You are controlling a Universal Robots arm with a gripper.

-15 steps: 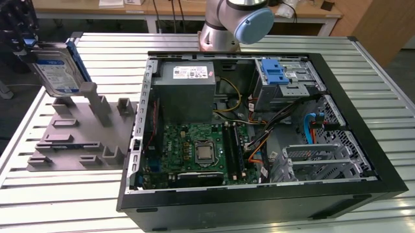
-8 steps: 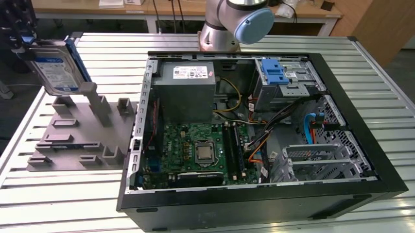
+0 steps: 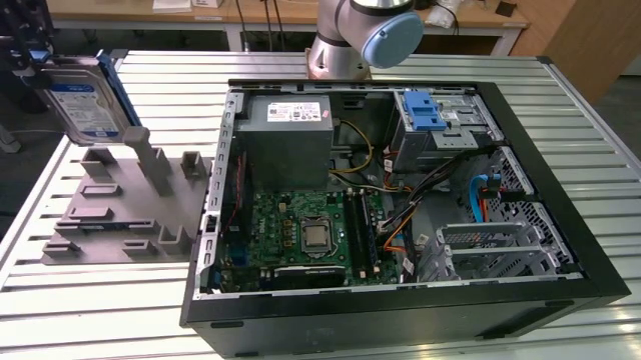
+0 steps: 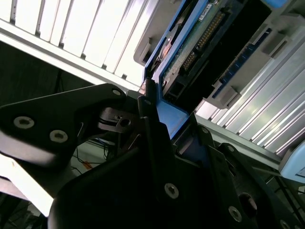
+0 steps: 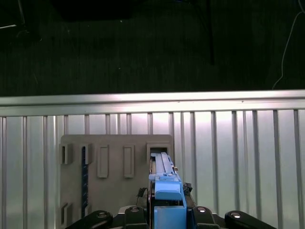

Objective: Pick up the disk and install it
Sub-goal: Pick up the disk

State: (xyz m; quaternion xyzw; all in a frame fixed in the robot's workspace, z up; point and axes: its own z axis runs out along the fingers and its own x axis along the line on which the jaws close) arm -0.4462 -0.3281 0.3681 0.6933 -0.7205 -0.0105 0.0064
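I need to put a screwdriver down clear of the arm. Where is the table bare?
Bare slats of the table lie in front of the grey fixture, at the exterior view's lower left, and between the fixture and the arm's base. Crowded: the open computer case, full of boards and cables, and above the fixture, where the pincer holds the disk.

Lab or workshop: slatted metal table (image 3: 100, 300) carrying a robot arm (image 3: 361, 34) and opened computer case (image 3: 566, 251), wooden benches (image 3: 281, 13) behind.
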